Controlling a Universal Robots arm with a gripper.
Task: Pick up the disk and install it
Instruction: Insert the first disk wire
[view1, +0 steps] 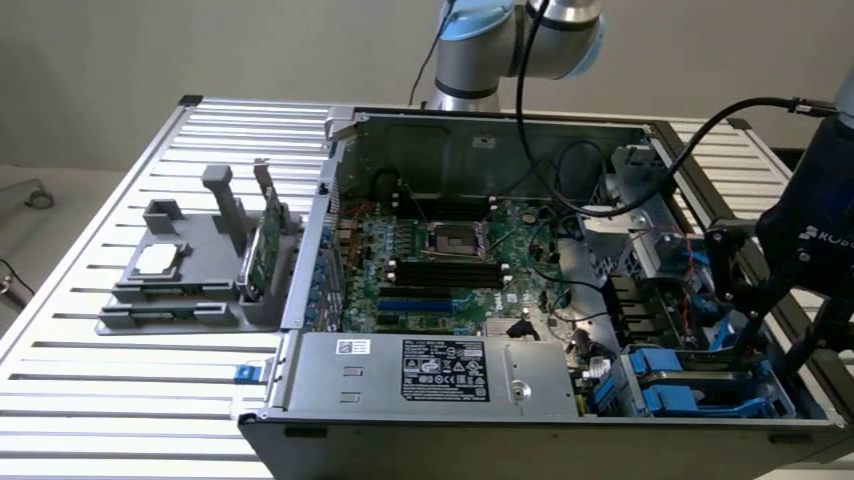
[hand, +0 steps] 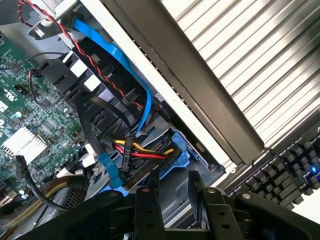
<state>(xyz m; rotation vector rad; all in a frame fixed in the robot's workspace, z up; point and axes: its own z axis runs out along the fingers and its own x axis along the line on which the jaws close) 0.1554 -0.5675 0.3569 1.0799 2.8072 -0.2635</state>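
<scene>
The claw (hand: 171, 182) is reaching down toward the drive bay (view1: 707, 385) at the front corner of the computer case (view1: 534, 440), on the exterior view's right. Its two black fingers (hand: 148, 205) are standing a little apart with nothing between them. They look to be empty, with the blue carrier showing just beyond the tips.

The step in hand seems to be seating the disk in the bay. To do it well, the disk should be going in square to the bay's walls and sliding without tilt. The yellow-and-red power wires (hand: 145, 152) and the blue data cable (hand: 127, 70) are lying right against the carrier, so they are risking being trapped or pulled. A light, even push is serving better here than force.

The arm (view1: 814, 220) is hanging over the case's side wall, near the edge of the worktop (view1: 134, 380). Its wrist is pointing steeply downward and the claw is sitting above the case rim.
</scene>
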